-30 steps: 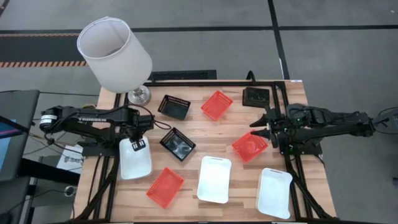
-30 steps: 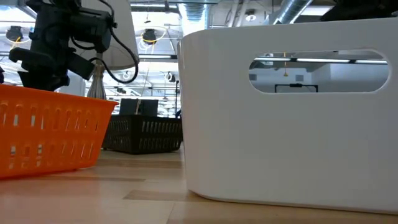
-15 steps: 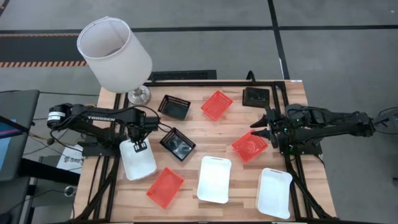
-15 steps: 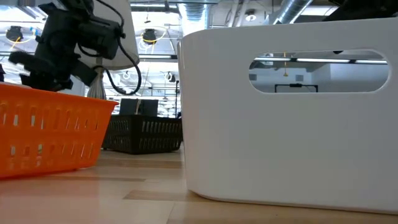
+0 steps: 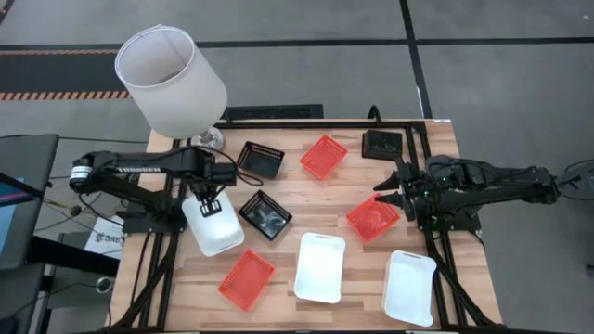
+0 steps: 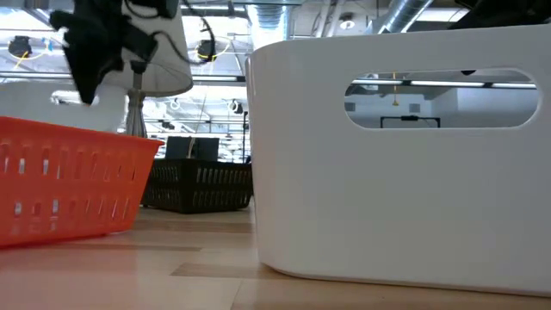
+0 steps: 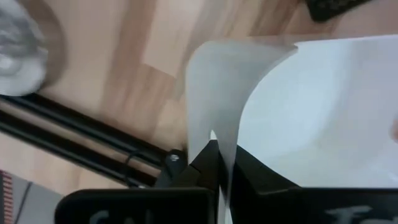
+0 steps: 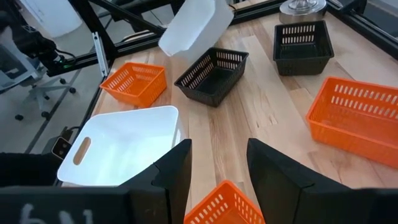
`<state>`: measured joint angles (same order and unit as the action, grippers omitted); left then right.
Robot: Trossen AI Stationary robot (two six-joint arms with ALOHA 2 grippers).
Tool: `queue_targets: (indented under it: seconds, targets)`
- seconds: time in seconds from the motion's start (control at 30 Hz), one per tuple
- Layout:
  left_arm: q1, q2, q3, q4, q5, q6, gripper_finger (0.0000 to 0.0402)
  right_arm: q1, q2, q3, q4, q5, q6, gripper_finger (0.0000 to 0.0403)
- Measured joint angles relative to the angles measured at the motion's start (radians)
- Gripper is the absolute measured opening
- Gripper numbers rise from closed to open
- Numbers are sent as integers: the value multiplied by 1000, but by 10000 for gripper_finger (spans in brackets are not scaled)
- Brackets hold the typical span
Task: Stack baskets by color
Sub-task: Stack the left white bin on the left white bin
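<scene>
With the left gripper [image 5: 206, 197] clamped on a white basket [image 5: 215, 227] at left-centre, carry it level toward the middle white basket [image 5: 319, 267]; the right gripper [image 5: 401, 199] waits, fingers apart.

My dark left gripper [image 5: 208, 200] pinches a plain white basket [image 5: 215, 227]; two more white baskets [image 5: 319, 267] [image 5: 409, 287] sit at the lower right of the high view. Three orange mesh baskets [image 5: 247, 278] [image 5: 323, 156] [image 5: 372, 218] and three black ones [image 5: 265, 214] [image 5: 260, 160] [image 5: 381, 144] dot the pale striped wooden table [image 5: 306, 199]. The lampshade [image 5: 170, 81] at the upper left is white.
</scene>
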<state>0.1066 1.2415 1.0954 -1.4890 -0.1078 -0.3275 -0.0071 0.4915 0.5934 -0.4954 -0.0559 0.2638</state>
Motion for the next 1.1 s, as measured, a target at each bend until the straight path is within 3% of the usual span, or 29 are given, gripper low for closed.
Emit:
queue_targets:
  seconds: [0.17, 0.43, 0.77, 0.9, 1.1]
  targets:
    - [0, 0, 127, -85, -13, -5, 0, 0, 0, 0, 1, 0, 0, 176]
    - [-24, 4, 316, -78, -5, -20, 0, 0, 0, 0, 1, 2, -2, 175]
    - [-95, 24, 455, 139, 63, -3, 0, 0, 0, 0, 2, 3, -3, 173]
    - [-143, 107, 500, 198, 89, 33, 0, 0, 0, 0, 2, 4, -3, 173]
    - [-213, 329, 662, 200, 98, 149, 0, 0, 0, 0, 2, 4, -2, 171]
